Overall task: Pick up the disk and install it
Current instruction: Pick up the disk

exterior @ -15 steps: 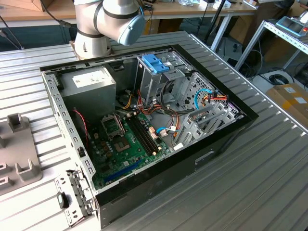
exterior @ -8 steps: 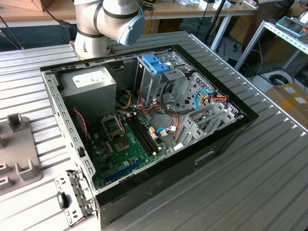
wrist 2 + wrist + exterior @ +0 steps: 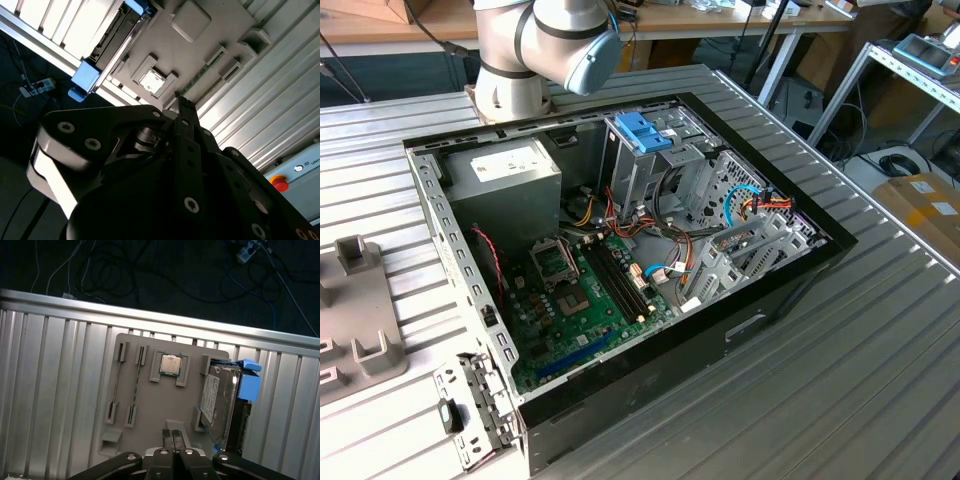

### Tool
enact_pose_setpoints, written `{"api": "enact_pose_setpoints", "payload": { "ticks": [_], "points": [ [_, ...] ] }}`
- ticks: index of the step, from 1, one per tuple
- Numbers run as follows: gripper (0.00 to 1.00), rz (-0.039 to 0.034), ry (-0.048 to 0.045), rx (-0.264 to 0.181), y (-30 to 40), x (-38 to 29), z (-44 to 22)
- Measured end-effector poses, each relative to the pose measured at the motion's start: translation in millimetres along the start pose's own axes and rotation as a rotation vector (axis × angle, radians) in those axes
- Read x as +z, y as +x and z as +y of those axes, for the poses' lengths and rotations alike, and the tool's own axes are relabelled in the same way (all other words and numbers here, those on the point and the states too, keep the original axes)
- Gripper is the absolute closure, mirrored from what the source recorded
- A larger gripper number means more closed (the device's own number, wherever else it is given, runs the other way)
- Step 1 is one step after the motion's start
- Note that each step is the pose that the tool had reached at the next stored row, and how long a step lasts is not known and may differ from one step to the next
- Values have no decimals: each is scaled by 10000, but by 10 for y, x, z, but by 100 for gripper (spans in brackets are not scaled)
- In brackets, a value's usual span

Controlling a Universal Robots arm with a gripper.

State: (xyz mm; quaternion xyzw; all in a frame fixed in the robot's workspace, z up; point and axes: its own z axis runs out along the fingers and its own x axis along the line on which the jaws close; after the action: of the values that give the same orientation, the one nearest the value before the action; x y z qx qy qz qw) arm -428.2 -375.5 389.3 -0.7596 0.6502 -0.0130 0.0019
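Note:
The disk (image 3: 220, 400) is a grey-metal drive with light-blue rails, lying in a slot at one end of a grey fixture plate (image 3: 150, 410). In the second wrist view the disk (image 3: 107, 40) lies along the plate's edge, with a blue rail end showing. My gripper (image 3: 172, 436) hovers above the plate, off to the side of the disk and apart from it. Its black fingers stand together, shut, with nothing between them. In the second wrist view the gripper (image 3: 182, 107) points down at the plate near a processor chip.
A processor chip (image 3: 170, 365) and two memory sticks (image 3: 132, 390) also rest on the plate. The open computer case (image 3: 620, 260) lies on the ribbed metal table (image 3: 880, 350), with a silver drive cage and blue latch (image 3: 645, 135) and a grey power-supply box (image 3: 505, 175).

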Motion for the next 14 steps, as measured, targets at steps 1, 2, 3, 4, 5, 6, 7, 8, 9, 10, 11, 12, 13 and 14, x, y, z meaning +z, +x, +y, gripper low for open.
{"api": "enact_pose_setpoints", "payload": {
  "ticks": [1, 2, 3, 4, 5, 6, 7, 8, 9, 10, 11, 12, 13, 14],
  "points": [
    [90, -1, 1, -49, 0, 0, 0],
    [90, -2, 1, -90, 0, 0, 0],
    [90, -2, 2, -121, 0, 0, 0],
    [90, -3, 2, -144, 0, 0, 0],
    [90, -3, 3, -177, 0, 0, 0],
    [90, -4, 3, -202, 0, 0, 0],
    [90, -5, 4, -239, 0, 0, 0],
    [90, -5, 5, -267, 0, 0, 0],
    [90, -6, 5, -308, 0, 0, 0],
    [90, -7, 6, -339, 0, 0, 0],
    [90, -7, 7, -364, 0, 0, 0],
    [90, -8, 7, -394, 0, 0, 0],
    [90, -8, 7, -419, 0, 0, 0],
    [90, -9, 8, -450, 0, 0, 0]
  ]
}}
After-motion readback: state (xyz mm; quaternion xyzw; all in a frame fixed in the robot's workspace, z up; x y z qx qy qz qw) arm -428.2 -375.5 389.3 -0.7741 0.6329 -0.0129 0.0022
